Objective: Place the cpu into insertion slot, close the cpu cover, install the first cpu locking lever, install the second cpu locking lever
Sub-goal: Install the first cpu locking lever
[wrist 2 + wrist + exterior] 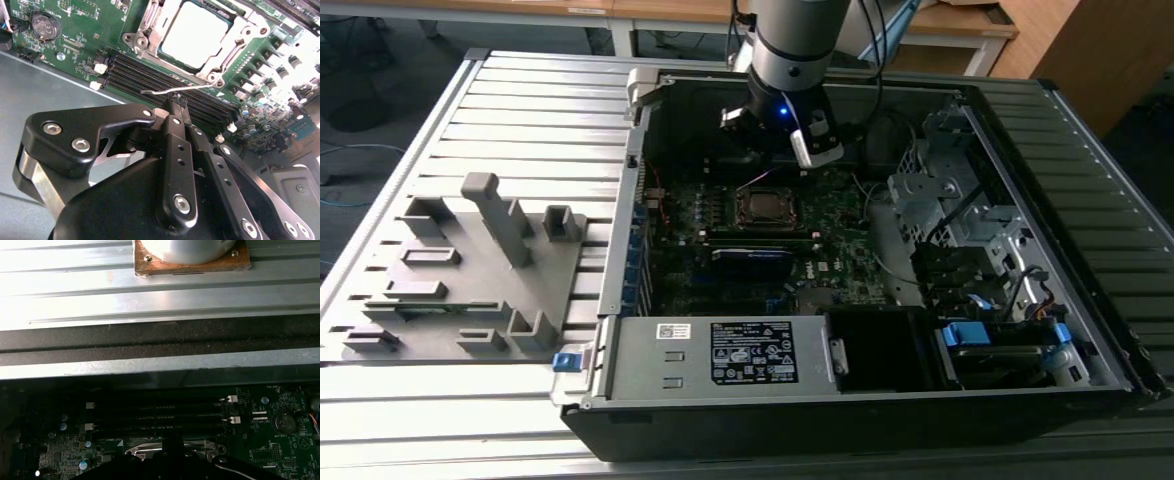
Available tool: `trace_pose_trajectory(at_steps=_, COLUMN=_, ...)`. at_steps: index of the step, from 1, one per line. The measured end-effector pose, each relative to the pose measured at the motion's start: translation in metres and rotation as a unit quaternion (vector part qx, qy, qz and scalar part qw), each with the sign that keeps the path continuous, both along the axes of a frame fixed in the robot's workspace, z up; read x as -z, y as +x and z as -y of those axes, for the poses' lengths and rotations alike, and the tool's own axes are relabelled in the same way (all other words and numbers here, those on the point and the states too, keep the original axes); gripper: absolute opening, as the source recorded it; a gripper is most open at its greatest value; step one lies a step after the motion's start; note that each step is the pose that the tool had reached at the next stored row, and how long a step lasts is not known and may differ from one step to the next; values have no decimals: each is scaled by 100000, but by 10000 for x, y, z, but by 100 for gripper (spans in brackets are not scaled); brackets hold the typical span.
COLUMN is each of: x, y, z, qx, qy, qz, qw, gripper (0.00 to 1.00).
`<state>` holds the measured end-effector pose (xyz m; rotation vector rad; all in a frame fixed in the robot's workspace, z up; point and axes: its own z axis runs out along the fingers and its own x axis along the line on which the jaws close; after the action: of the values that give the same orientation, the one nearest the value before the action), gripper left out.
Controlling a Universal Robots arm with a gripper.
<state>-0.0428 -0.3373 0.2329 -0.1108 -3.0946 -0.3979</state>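
The cpu [192, 32], a pale silver square, lies in the insertion slot [765, 207] on the green motherboard. The cpu cover [175, 62] is folded down around it as a metal frame. A thin wire locking lever [200, 87] stands free of the socket, running along the cover's near edge. My gripper [176, 101] is shut, with its black fingertips right at this lever, touching or just under it. In the exterior view the gripper [771, 165] hangs inside the open computer case, just behind the socket. The socket's metal edge [170, 447] also appears in the first wrist view.
Black memory slots [150, 80] run alongside the socket. The case wall [634, 180] rises on the exterior view's left, a drive cage [947, 210] on its right, the power supply [720, 355] in front. A grey fixture tray [454, 270] sits on the slatted table.
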Motion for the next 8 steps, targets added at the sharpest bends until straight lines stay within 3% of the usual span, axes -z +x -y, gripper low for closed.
trace_pose_trajectory(at_steps=8, x=60, y=0, z=0, qx=1, qy=-6, qz=7, qw=100000, gripper=11)
